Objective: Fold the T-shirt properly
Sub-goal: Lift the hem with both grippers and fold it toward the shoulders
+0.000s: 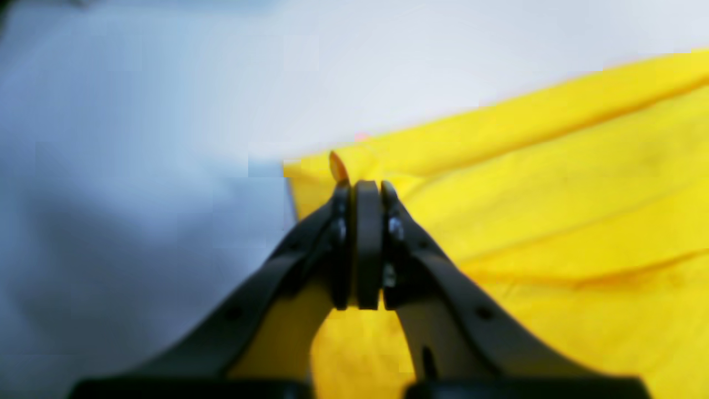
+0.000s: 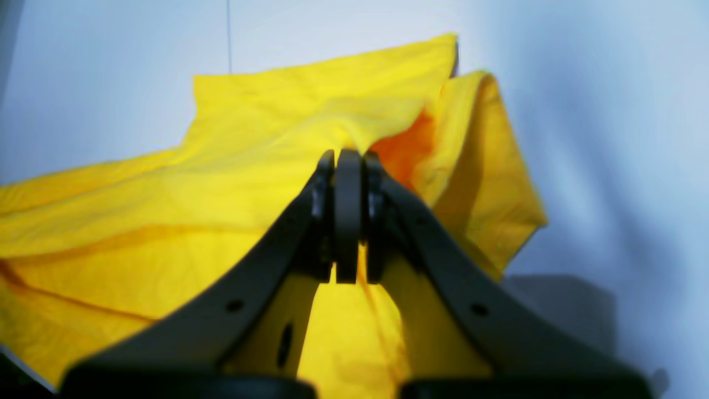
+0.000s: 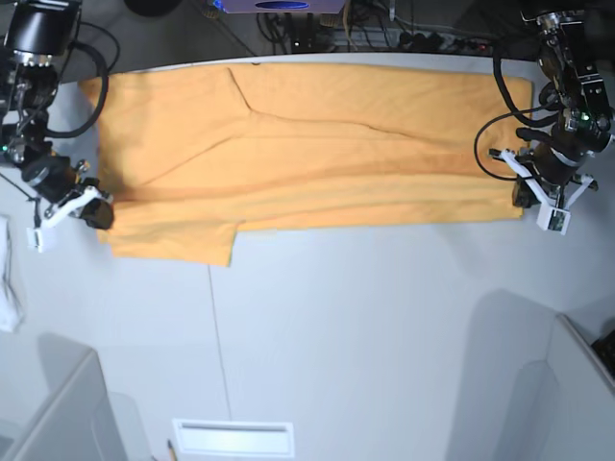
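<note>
Both grippers are clamped down on fabric: the left gripper [image 1: 366, 185] has its black jaws pinched shut on a corner of the light-orange short-sleeved cotton T-shirt [image 3: 307, 144] (it reads bright yellow up close), and the right gripper [image 2: 349, 158] is closed on a bunched edge at the opposite end. From the base view the shirt is stretched across the far side of the pale grey table [image 3: 384, 327] with its near edge held up off it, spanning roughly 9 to 3 o'clock, with the two arms at those ends. Looks to me like a lengthwise fold is in hand, edges gripped and ready to carry. Next move probably needs both arms carrying the raised edge over together and keeping the cloth taut so it doesn't sag or wrinkle. No containers anywhere that I can see.
</note>
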